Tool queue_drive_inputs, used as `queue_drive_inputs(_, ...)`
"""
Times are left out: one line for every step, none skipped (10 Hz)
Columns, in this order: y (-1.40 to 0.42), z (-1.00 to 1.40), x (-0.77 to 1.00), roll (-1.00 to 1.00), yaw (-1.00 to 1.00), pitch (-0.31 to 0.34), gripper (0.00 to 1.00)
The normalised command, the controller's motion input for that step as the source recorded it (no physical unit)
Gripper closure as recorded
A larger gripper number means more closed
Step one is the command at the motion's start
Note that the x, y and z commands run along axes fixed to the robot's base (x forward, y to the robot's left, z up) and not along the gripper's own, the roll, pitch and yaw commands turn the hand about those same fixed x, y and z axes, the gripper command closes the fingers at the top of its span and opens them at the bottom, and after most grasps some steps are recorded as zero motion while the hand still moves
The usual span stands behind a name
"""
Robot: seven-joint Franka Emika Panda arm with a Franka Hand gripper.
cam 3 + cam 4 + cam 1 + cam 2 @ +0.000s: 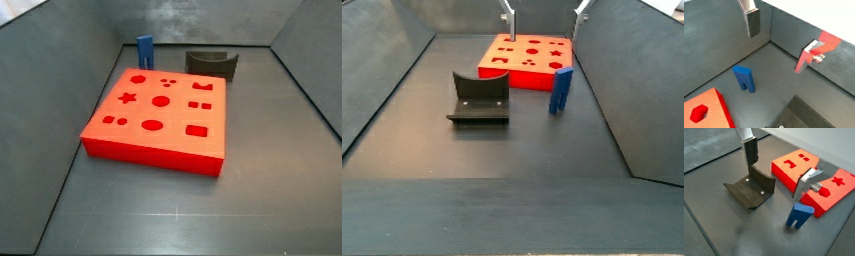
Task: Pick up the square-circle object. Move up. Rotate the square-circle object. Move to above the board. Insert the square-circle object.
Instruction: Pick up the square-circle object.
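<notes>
Overhead, open claw above floor

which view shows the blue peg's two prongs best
A wrist view: the square-circle object stands upright, its forked lower end clear, below the open gripper. The other wrist view shows the notch smaller. Both side views show a forked blue post beside the board.

Square-circle object upright behind board

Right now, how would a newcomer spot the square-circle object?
Find the board, the big red block with shaped holes. The square-circle object stands upright on the floor beside it, opposite the dark curved holder. The gripper hangs open above, its fingers empty. Only it is slim and blue.
</notes>
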Motion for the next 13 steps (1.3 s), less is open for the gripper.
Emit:
queue_drive_inputs(-0.09,-0.05,-0.07,0.00,0.47,0.000,0.00)
queue_drive_inputs(-0.31,-0.11,-0.26,0.00,0.78,-0.014,0.00)
queue_drive_inputs(-0.31,-0.14,-0.20,0.03,0.91,-0.036,0.00)
queue_drive_inputs(-0.27,-0.18,-0.18,0.04,0.96,-0.047,0.00)
queue_drive_inputs(-0.27,-0.19,-0.18,0.05,0.96,-0.050,0.00)
queue_drive_inputs(-0.24,-0.24,-0.15,0.05,0.99,-0.046,0.00)
queue_drive_inputs(-0.13,-0.55,-0.30,0.04,0.89,-0.057,0.00)
queue_drive_inputs(0.08,-0.59,-0.51,0.00,0.65,-0.063,0.00)
queue_drive_inputs(0.22,-0.41,-0.50,-0.05,0.46,-0.080,0.00)
queue_drive_inputs(0.11,-0.31,-0.37,-0.10,0.17,-0.089,0.00)
queue_drive_inputs(0.00,-0.11,-0.19,-0.19,0.01,-0.137,0.00)
queue_drive_inputs(-0.07,-0.09,0.00,-0.13,0.09,-0.140,0.00)
queue_drive_inputs(-0.18,-0.19,0.00,-0.05,0.10,-0.129,0.00)
